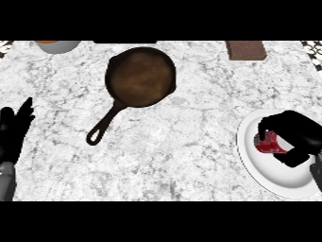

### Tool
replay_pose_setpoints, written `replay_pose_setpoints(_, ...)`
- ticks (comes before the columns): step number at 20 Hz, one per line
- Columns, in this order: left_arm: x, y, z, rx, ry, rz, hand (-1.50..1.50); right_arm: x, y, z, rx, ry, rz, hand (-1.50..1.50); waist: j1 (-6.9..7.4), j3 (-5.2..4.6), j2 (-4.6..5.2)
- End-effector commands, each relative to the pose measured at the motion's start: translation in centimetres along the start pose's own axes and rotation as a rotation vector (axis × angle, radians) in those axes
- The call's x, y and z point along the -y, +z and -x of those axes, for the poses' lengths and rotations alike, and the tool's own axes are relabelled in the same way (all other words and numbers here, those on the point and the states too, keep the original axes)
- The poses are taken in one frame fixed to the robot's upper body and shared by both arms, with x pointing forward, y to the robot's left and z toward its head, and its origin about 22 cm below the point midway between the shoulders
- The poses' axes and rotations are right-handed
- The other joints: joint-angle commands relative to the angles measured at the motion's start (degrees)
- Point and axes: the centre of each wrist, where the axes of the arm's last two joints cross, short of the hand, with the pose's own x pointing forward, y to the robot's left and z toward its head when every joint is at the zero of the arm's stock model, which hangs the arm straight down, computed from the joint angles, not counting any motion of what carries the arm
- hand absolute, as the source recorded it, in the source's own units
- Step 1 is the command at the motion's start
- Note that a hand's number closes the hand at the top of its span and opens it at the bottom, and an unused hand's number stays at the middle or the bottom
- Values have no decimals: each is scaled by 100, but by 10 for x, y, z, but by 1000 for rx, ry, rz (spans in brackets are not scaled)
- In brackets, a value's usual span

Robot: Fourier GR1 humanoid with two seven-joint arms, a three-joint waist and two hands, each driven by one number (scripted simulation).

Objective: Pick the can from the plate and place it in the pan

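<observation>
Since the can (268, 143) sits on the white plate (275, 182) at the right edge of the counter (191, 142), it makes sense that the right hand (296, 134) is the one doing the work. It's over the plate with fingers curled around the red can, so most of the can is hidden and only a bit of red peeks out under the palm. Can't tell if it's lifted off the plate or not, honestly.

The pan (141, 75) is well apart from it, up toward the far middle of the counter, handle pointing back toward the robot's left. So my guess is the next bit is a lift and a long carry up and to the left.

Left hand (8, 137) is just parked at the left edge, fingers straight and pointing up, holding nothing. Probably kept out of the way.

There's also a bowl (56, 45) far left and a brown block (246, 50) far right, neither in the carry path.
</observation>
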Motion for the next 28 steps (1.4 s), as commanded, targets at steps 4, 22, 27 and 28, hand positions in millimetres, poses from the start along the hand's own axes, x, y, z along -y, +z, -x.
replay_pose_setpoints(4,-9,-3,2,8,-4,-10,0,-2,-14,-6,-70,-100,35,150,-2,9,12)
replay_pose_setpoints(22,-18,8,16,-12,4,7,0,79,-31,-139,-239,-248,687,150,-5,8,-5)
replay_pose_setpoints(27,-9,-14,18,-17,3,2,0,98,-74,-158,-220,-301,688,150,4,8,19)
replay_pose_setpoints(28,-18,7,8,5,-14,14,0,105,-75,-154,-240,-318,699,150,37,11,8)
